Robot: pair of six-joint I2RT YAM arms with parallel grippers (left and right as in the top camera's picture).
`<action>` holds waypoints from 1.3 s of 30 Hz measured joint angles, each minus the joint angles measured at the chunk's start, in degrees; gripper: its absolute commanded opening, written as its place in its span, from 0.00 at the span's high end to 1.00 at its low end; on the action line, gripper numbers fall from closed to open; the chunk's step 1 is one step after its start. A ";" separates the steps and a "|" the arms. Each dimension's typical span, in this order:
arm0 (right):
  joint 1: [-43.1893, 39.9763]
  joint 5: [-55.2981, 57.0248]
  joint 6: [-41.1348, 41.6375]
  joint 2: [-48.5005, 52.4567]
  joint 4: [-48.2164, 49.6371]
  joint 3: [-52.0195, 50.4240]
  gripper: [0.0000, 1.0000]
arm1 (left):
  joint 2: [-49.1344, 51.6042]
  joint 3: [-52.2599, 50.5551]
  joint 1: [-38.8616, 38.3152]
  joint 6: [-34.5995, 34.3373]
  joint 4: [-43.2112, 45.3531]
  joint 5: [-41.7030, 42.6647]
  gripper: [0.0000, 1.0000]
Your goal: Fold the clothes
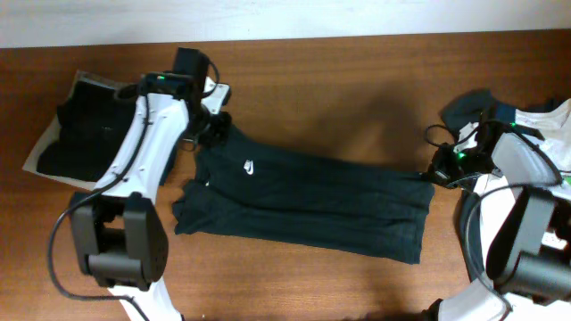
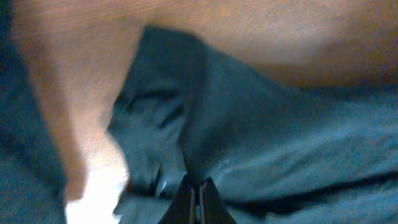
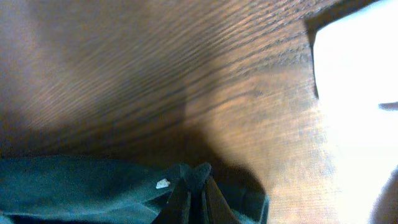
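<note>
A black short-sleeved T-shirt (image 1: pixel 303 198) with a small white swoosh logo (image 1: pixel 251 166) lies stretched across the middle of the wooden table, collar end to the left, hem to the right. My left gripper (image 1: pixel 211 127) is shut on the shirt's fabric at the upper left, by the collar; the left wrist view shows the dark cloth (image 2: pixel 261 124) pinched between the fingertips (image 2: pixel 196 198). My right gripper (image 1: pixel 435 173) is shut on the shirt's hem at the upper right corner; the right wrist view shows the cloth (image 3: pixel 93 186) bunched in its fingertips (image 3: pixel 196 186).
A stack of folded black clothes (image 1: pixel 85 129) on a beige piece lies at the table's left. A pile of dark and white clothes (image 1: pixel 535 120) lies at the right edge. A pale wall runs along the table's back edge (image 1: pixel 357 36).
</note>
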 measured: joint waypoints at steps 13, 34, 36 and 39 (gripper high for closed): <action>0.00 5.66 -1.46 -3.78 -7.96 -0.76 0.96 | -1.64 -6.75 3.74 0.63 -9.33 0.96 0.99; 0.00 5.25 -0.11 -3.67 -5.49 -4.66 0.91 | -1.66 -13.94 3.89 0.72 -2.54 2.43 0.97; 0.00 5.40 -0.17 -3.67 -4.22 -6.51 0.86 | -1.66 -13.97 3.93 0.74 -2.89 2.38 0.93; -0.07 5.62 -0.39 -3.67 -3.56 -6.84 0.60 | -1.66 -13.99 3.93 0.87 -4.42 1.14 0.92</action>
